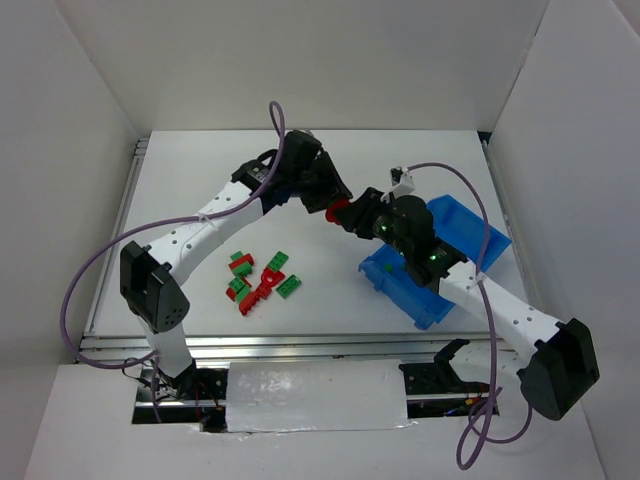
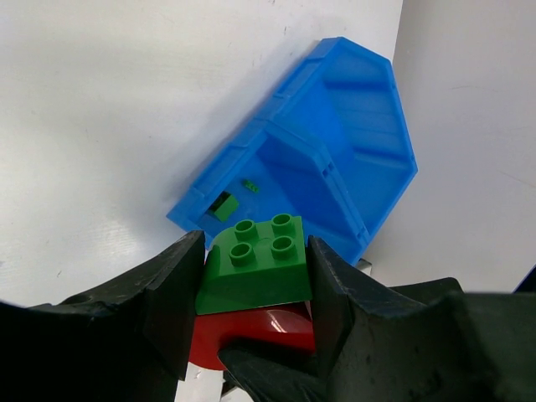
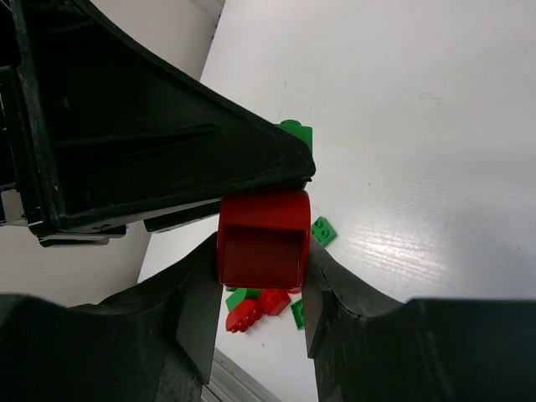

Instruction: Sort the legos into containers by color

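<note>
Top view: you're looking at both arms meeting mid-table, left gripper (image 1: 326, 200) and right gripper (image 1: 362, 218) pointing nose to nose, with a red brick (image 1: 339, 212) showing between them. You can't tell the finger gap of either from up here. The blue bin (image 1: 465, 225) is sitting at an angle on the right side of the table (image 1: 200, 180), partly under the right arm. The loose pile (image 1: 260, 280) of red and green legos is lying left of centre, well apart from the bin. Left wrist: the left gripper (image 2: 255, 251) is clamping wide on a green brick (image 2: 251, 280) — four studs up, one finger on each side — and the red brick (image 2: 251, 331) is sitting directly under it, touching. Behind them the blue bin (image 2: 352, 126) is holding two small green pieces (image 2: 224, 208) in the compartment nearer the camera. Right wrist: the right gripper (image 3: 261, 261) is pinching the red brick (image 3: 264, 230) across its sides, held off the table. The left gripper's black finger (image 3: 167, 142) is crossing in from the upper left, and a sliver of the green brick (image 3: 295, 132) is peeking past it. The loose pile (image 3: 255, 303) is lying on the table below.
</note>
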You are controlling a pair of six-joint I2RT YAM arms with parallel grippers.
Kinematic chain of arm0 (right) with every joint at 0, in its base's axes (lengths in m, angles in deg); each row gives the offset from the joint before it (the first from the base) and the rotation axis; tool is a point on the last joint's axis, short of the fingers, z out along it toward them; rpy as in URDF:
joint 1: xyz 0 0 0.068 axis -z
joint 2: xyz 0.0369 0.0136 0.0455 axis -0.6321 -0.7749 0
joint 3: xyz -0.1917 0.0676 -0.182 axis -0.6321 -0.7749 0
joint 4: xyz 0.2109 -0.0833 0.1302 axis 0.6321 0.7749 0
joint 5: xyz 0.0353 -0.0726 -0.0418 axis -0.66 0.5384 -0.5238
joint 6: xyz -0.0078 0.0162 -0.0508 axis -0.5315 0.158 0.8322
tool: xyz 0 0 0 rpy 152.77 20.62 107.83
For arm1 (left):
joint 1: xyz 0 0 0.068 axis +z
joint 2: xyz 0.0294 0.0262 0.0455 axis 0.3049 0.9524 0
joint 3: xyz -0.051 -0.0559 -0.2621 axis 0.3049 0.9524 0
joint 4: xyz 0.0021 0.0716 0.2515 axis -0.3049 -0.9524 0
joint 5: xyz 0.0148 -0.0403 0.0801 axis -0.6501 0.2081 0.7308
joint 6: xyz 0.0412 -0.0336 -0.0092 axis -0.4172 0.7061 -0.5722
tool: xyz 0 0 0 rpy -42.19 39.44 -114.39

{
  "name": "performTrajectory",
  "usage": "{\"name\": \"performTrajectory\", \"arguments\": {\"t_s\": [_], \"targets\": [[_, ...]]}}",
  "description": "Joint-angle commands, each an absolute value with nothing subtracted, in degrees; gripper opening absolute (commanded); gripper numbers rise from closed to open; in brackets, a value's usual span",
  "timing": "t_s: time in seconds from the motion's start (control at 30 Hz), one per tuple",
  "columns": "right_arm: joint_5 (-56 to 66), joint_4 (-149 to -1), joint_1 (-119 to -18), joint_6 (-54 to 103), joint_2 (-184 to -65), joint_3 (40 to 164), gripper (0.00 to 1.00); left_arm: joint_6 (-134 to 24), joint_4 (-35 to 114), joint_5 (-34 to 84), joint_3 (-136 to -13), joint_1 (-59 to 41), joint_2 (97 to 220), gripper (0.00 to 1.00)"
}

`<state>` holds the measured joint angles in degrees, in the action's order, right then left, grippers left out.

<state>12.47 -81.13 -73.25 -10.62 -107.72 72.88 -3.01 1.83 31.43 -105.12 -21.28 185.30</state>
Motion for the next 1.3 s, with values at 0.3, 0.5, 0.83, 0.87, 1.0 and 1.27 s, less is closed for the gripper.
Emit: {"name": "performTrajectory", "arguments": {"t_s": [0.3,0.5,0.83,0.87,1.0,1.27], "targets": [[8.6,-80.7,-73.4,-3.3,-89.1,63.9,0.00,-8.5,2.5,32.2,-106.4,-16.6,183.5,0.00],[28.7,-63.2,-71.4,-7.8,-83.2,67.8,0.00,-11.3,3.6,32.8,-105.3,-16.2,183.9,0.00],[44.6,-30.9,-44.4,-15.1,-104.9,87.2,0.00,-21.7,3.8,29.9,-104.1,-20.6,183.2,0.00],[44.5,-31.8,-43.8,-15.0,-105.7,87.2,0.01,-22.6,3.8,29.3,-104.4,-21.1,183.4,0.00],[42.9,-32.2,-39.8,-15.6,-109.0,86.7,0.16,-26.6,5.0,24.7,-106.4,-24.1,185.7,0.00],[40.9,-33.5,-37.2,-15.5,-108.5,89.4,0.95,-31.6,12.0,18.8,-106.0,-27.7,189.2,0.00]]}}
